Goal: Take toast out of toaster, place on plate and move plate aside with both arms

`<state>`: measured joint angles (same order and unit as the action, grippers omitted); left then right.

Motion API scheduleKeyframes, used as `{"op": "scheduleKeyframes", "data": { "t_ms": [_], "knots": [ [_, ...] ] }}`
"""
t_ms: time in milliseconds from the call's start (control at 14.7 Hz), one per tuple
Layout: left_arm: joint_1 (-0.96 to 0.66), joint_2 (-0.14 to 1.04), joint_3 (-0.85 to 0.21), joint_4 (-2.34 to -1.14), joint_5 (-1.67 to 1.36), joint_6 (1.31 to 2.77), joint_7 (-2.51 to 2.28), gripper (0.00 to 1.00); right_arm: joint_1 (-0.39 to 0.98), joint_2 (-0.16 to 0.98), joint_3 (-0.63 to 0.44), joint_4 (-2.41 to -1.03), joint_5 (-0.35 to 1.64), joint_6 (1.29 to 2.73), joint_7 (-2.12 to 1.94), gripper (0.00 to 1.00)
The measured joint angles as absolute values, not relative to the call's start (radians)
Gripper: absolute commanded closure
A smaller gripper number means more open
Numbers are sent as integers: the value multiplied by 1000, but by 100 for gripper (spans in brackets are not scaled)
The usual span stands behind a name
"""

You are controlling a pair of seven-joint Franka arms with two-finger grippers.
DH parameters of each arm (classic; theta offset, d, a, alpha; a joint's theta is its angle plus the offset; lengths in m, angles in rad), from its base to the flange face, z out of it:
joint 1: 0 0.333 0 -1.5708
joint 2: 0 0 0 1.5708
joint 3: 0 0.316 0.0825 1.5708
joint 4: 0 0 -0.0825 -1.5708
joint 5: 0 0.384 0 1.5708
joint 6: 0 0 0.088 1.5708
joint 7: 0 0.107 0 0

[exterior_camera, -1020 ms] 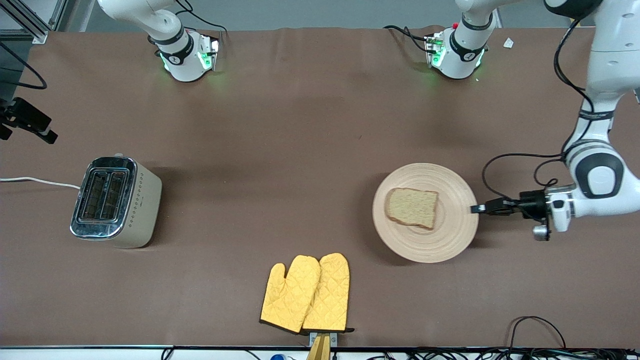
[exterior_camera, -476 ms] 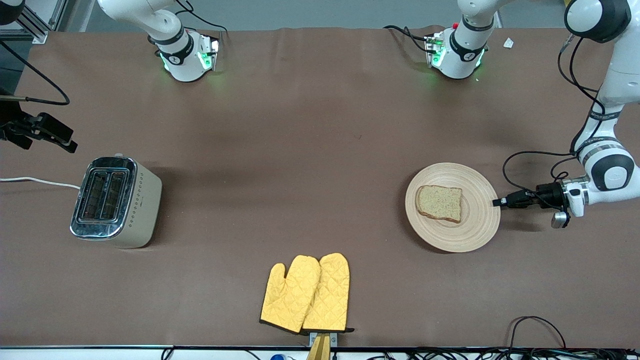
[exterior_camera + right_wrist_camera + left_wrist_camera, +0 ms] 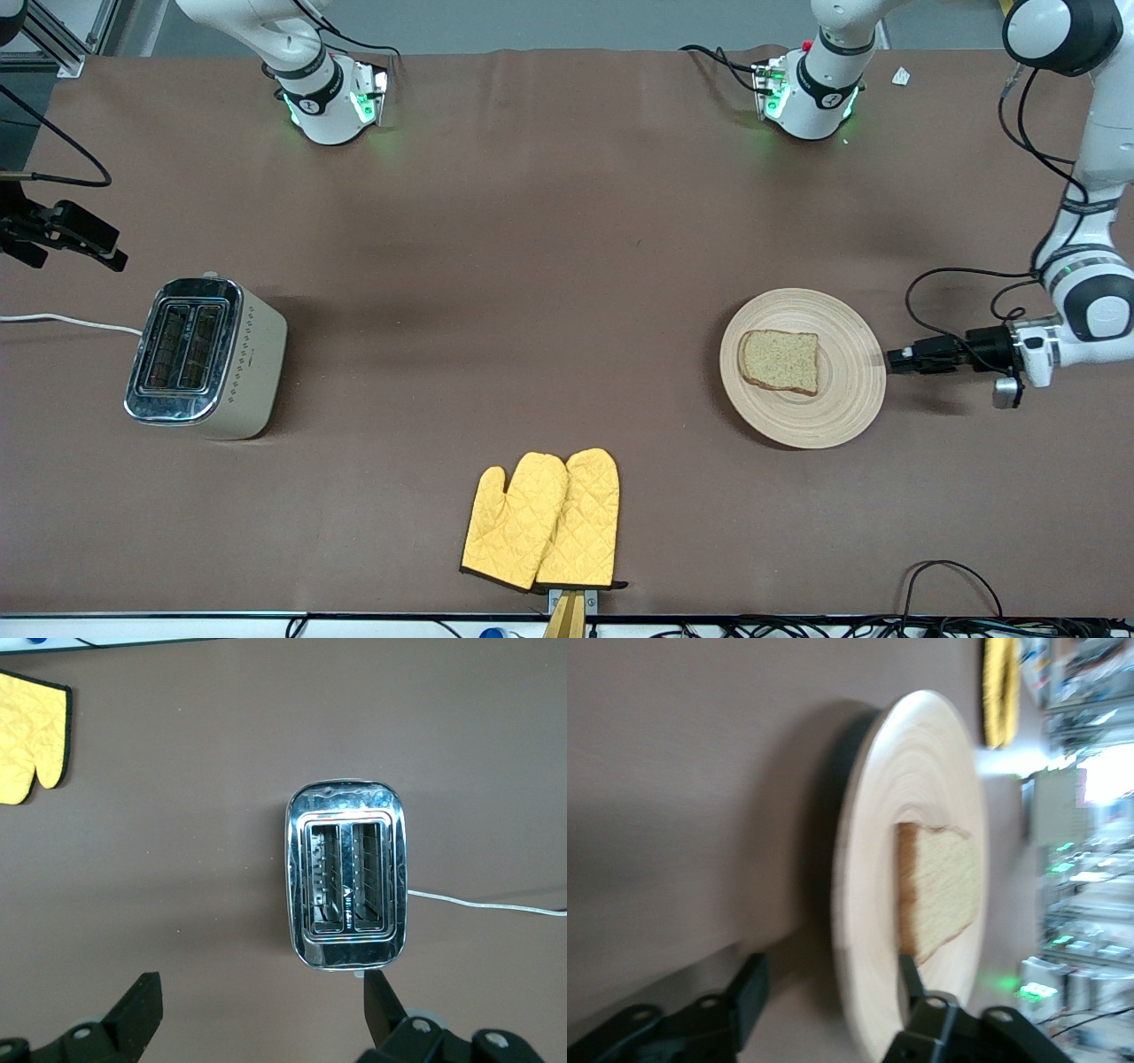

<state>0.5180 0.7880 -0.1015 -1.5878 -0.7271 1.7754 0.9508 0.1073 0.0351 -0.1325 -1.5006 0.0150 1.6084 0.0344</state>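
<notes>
Left gripper (image 3: 893,359), released at mid-right of the frame beside the plate (image 3: 850,403) bearing the toast (image 3: 780,361), should back away from that stiff, light, probably slick rim, while right gripper (image 3: 117,260) waits open, upper left.

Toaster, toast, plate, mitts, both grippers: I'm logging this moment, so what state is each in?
toaster: upright, both slots empty.
toast: lying flat on the plate.
plate: flat on the table, no longer gripped.
oven mitts: lying flat, side by side.
left gripper: open, fingers either side of the plate's rim.
right gripper: open, waiting above the toaster.
</notes>
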Motion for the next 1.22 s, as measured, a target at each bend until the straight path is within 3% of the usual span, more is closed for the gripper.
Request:
{"op": "scheduleKeyframes", "data": {
  "t_ms": [340,680,952,1224],
  "knots": [
    [498,627,-183,-1382,-323,1759,680,0,59,35,-83,-1500,15,1607,34,0],
    [345,370,-302,-1371,-149,1654,247,0,12,35,-35,-1499,15,1606,31,0],
    [319,194,-422,-1373,-15,1536,43,0,13,35,-13,-1498,15,1606,31,0],
    [349,116,-431,-1392,5,1497,45,0,11,35,-13,-1498,14,1606,31,0]
  ]
}}
